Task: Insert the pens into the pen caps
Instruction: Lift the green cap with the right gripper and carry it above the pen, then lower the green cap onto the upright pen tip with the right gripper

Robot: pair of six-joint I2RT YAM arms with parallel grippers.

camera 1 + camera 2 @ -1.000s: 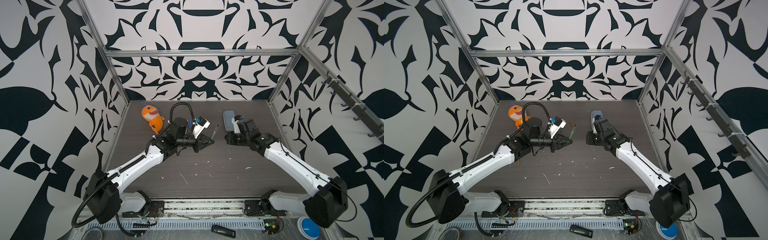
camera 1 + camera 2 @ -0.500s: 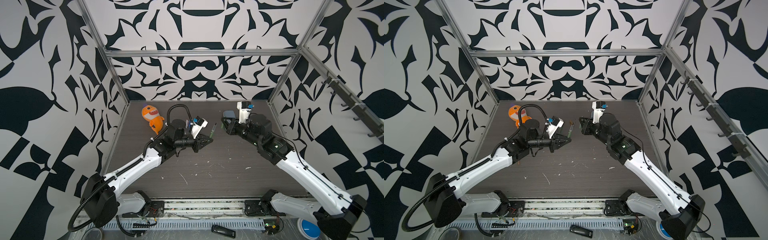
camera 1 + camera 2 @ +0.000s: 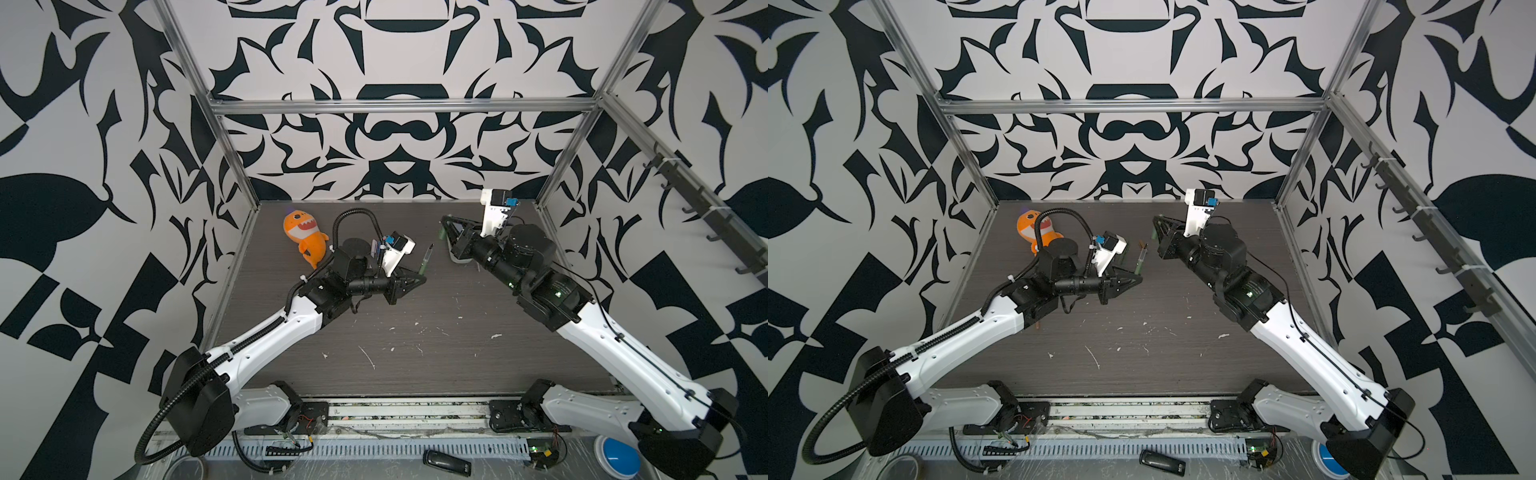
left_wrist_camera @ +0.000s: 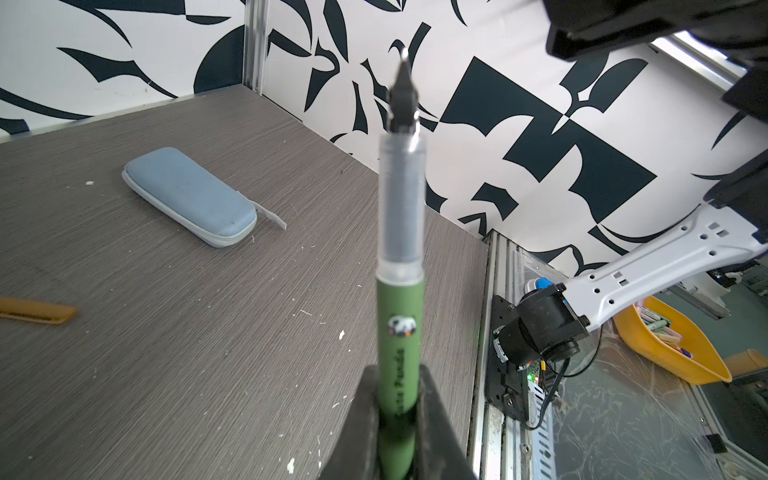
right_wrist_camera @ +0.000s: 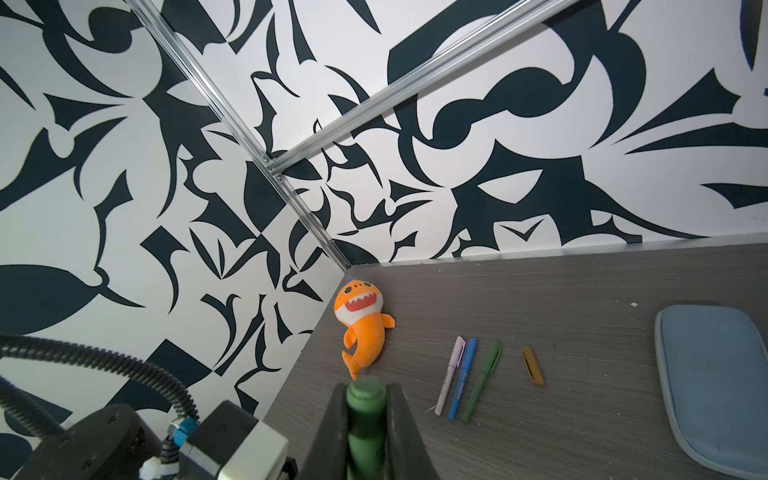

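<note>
The left gripper (image 4: 397, 376) is clamped on the lower barrel of a green pen (image 4: 400, 307). The pen stands nearly upright, its dark tip bare and pointing up. Only the left wrist view shows the pen's round panda mark and clear grip section. In a top view it is just a thin sliver above the jaws, over the table (image 3: 415, 316), right of the shark toy (image 3: 305, 237) and a little nearer the camera.

The right gripper (image 5: 366, 390) is closed on a green cap (image 5: 365, 415). The cap is plain in the right wrist view and hard to make out in both top views. There the gripper hangs further right of the toy, apart from the pen.

Only the right wrist view shows the row lying flat beside the toy. Going outward from it are a pink pen (image 5: 451, 374), a blue pen (image 5: 463, 378) and a second green pen (image 5: 482, 382), side by side. Next come an orange cap (image 5: 533, 365) and the blue case (image 5: 715, 386). In the top views the left arm covers most of that row.

The left wrist view shows the case whole and the orange cap cut by the frame edge.
</note>
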